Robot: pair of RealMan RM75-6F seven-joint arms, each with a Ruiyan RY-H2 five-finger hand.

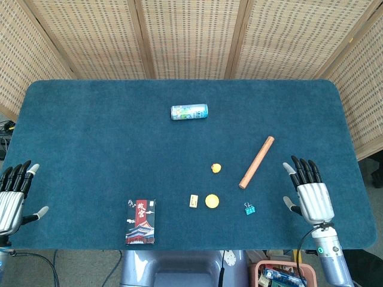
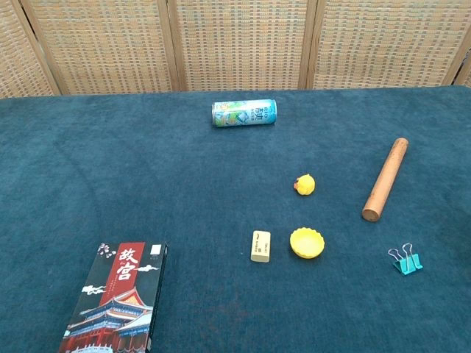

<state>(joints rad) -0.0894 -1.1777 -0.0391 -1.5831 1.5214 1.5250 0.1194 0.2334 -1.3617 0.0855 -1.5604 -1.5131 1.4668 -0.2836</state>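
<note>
From my head view, my right hand (image 1: 312,197) lies flat at the table's (image 1: 90,131) near right edge, fingers spread and pointing away from me, holding nothing. My left hand (image 1: 12,197) is at the near left edge, fingers apart too, nothing in it.

Just to the left of my right hand sits a small green clip (image 1: 249,208). A bit further left and away is a wooden stick (image 1: 257,161). Its long side runs slanted, with the far end leaning toward my right. Further left are a yellow cup (image 1: 211,201), a small eraser (image 1: 194,201) and a little yellow duck (image 1: 216,168). A can (image 1: 189,112) lies on its side far off, long side going left to right. A book (image 1: 141,221) lies between my hands, nearer my left.

From my chest view, I cannot see my hands at all. Here the book (image 2: 114,298) shows big Chinese writing on a red strip and a picture of a palace. The can (image 2: 243,113) has writing too small to read. The clip's (image 2: 405,260) wire handles point away from me.
</note>
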